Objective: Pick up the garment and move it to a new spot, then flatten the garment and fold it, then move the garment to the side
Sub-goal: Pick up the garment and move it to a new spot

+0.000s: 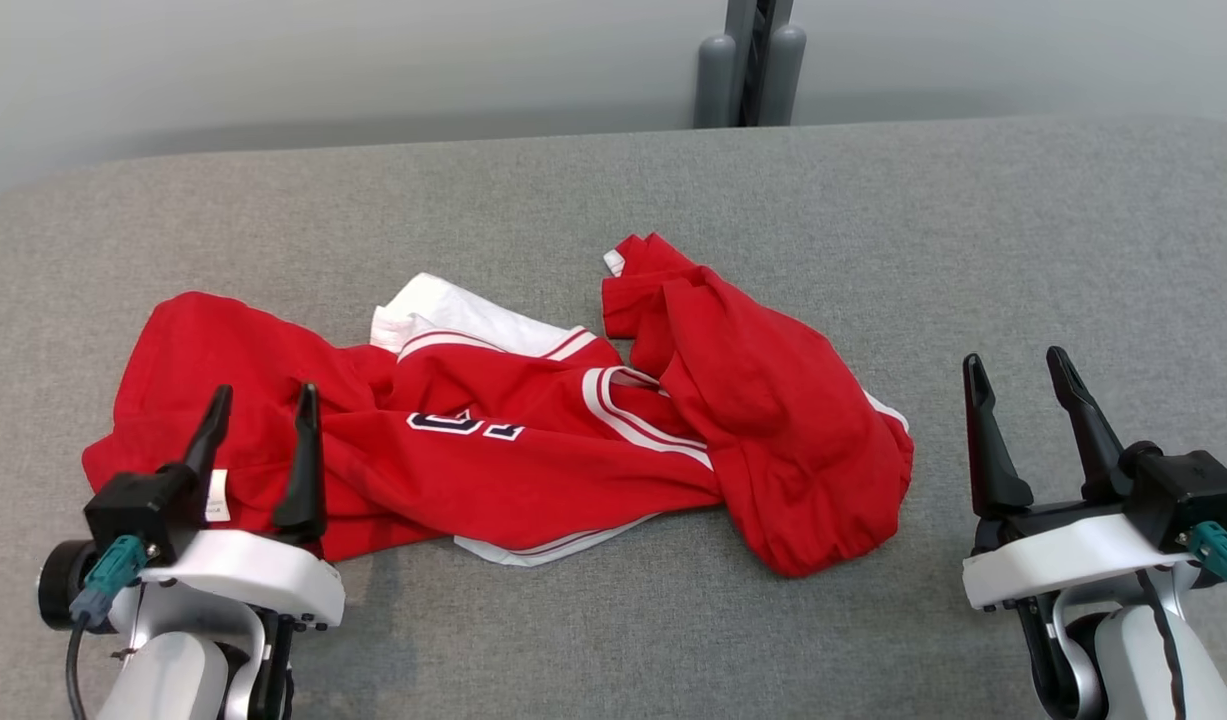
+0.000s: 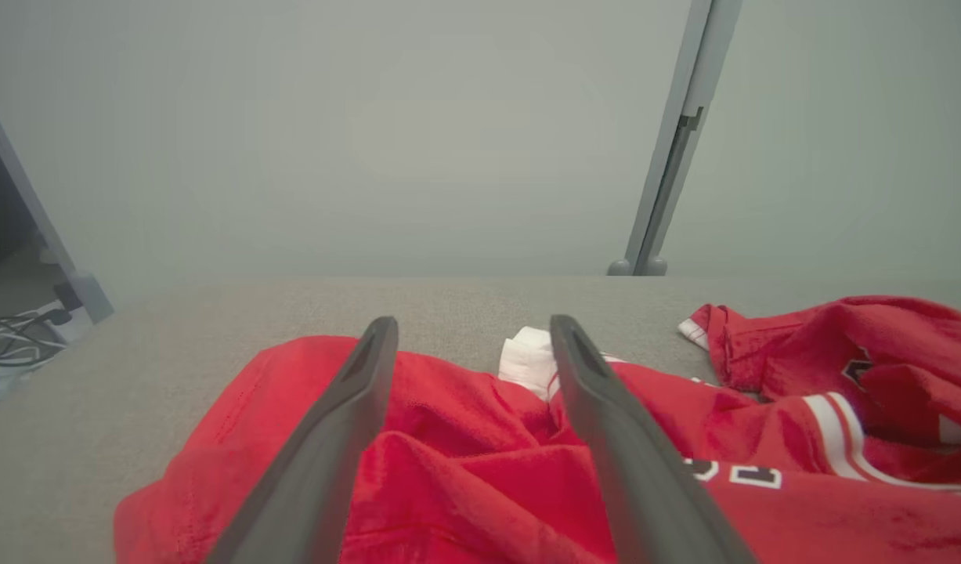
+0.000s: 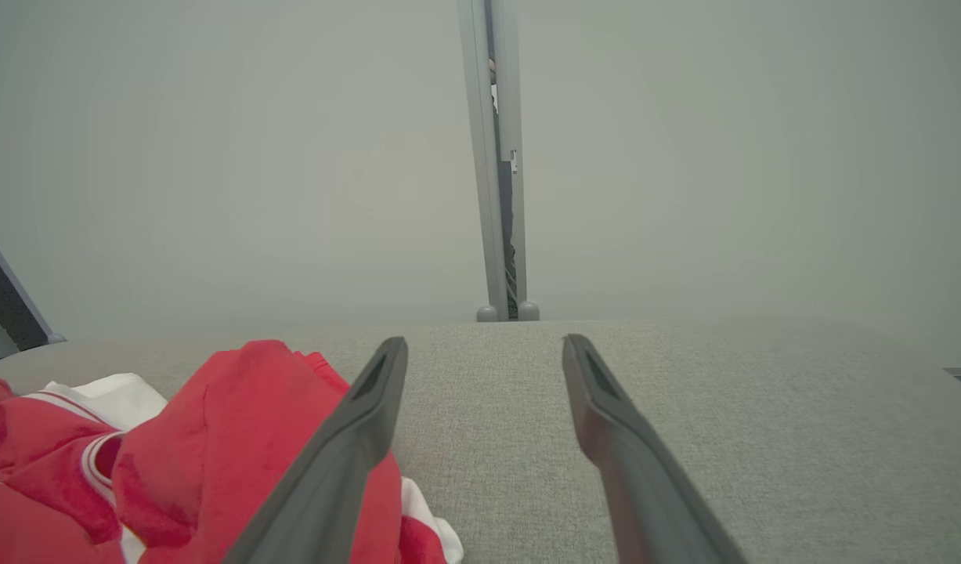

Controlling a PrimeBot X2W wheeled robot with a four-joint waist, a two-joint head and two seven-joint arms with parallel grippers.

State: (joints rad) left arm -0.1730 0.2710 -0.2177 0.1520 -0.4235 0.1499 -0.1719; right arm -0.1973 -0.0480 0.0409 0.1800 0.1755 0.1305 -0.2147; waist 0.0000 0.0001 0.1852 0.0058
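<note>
- Head view: the red garment (image 1: 513, 440) lies crumpled on the grey padded surface (image 1: 873, 200), unflattened, with white trim and part of a dark print showing. Judgement: the first step, picking it up, has not begun.
- Left gripper (image 1: 265, 392): fingers spread wide, nothing between them. Right gripper (image 1: 1014, 358): likewise spread and empty.
- Key relation: the garment's long axis runs crosswise to the way both sets of fingers point. It starts under my left fingers and stretches toward my right gripper, ending short of it.
- Left side: the left end of the cloth sits directly beneath and ahead of my left fingers. In the left wrist view the left gripper (image 2: 474, 321) straddles a red fold, with a white bit of cloth beyond the fingertips. I cannot tell whether the fingers touch the cloth or hover just over it.
- A small white label (image 1: 218, 508) shows on the cloth just beside my left gripper's outer finger.
- Right side: the bulky red lump at the far end of the garment lies to the inner side of my right gripper, apart from it. In the right wrist view the right gripper (image 3: 485, 341) has bare grey surface between and ahead of its fingers, with the cloth off past its inner finger.
- Judgement: my left arm is the nearer one and is already placed over cloth. A grasp there calls for a short drop and a close. My right arm would first need to shift inward toward the lump.
- Risk, as I judge it: pinching one loose fold may lift a single layer and drag the rest.
</note>
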